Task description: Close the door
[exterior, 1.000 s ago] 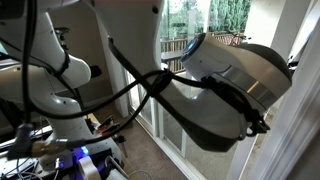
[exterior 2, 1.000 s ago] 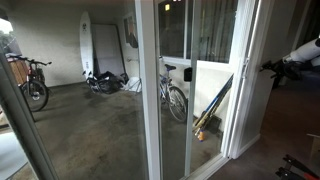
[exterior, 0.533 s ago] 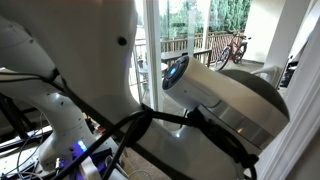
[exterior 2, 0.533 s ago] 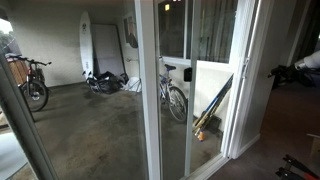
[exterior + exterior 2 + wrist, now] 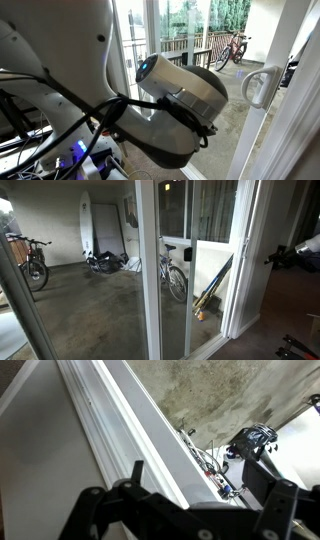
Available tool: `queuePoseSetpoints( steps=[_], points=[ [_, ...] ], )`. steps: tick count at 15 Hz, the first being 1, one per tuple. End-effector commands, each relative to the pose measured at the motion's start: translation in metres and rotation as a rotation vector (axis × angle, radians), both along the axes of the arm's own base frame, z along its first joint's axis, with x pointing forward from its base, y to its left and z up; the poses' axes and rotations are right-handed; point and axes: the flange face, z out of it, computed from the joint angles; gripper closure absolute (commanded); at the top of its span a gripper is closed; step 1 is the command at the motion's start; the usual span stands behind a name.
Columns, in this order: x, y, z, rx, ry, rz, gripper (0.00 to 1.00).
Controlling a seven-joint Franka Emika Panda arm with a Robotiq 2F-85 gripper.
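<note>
Since the previous frame, the arm (image 5: 178,98) has swung lower and to the left in an exterior view, uncovering the loop handle (image 5: 258,86) it had hidden. At the right edge of the other exterior view, the hand (image 5: 276,257) has moved lower.

1. Door (image 5: 280,125): the white-framed glass panel stands upright at the right of this exterior view, with the handle on its edge stile. In an exterior view the same stile (image 5: 243,290) runs from floor to top of frame, right of centre. From either view, it cannot be told how far the panel is slid.

2. Hand: in an exterior view it is right of the stile, at about handle height and apart from it. In the wrist view the hand (image 5: 190,495) shows its fingers (image 5: 100,510) spread wide, with nothing gripped. A white frame rail (image 5: 110,420) runs diagonally past them; contact cannot be told.

3. Arm: black cables (image 5: 100,118) cross its white links in the foreground.

4. Surroundings: a bicycle (image 5: 232,48) and a deck railing (image 5: 185,45) are visible through the glass. The wrist view shows a concrete floor (image 5: 220,390) beyond the rail.
</note>
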Motion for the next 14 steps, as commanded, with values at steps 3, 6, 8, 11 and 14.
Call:
queuePoseSetpoints(
  steps=[3,6,8,11,14],
  points=[
    [0.009,0.044,0.027,-0.076,0.057,0.084,0.00],
    [0.020,0.063,0.042,-0.114,0.054,0.132,0.00],
    [0.024,0.074,0.052,-0.137,0.046,0.160,0.00],
    [0.032,0.071,0.055,-0.124,0.013,0.163,0.00],
    [0.031,0.070,0.053,-0.119,0.015,0.158,0.00]
  ],
)
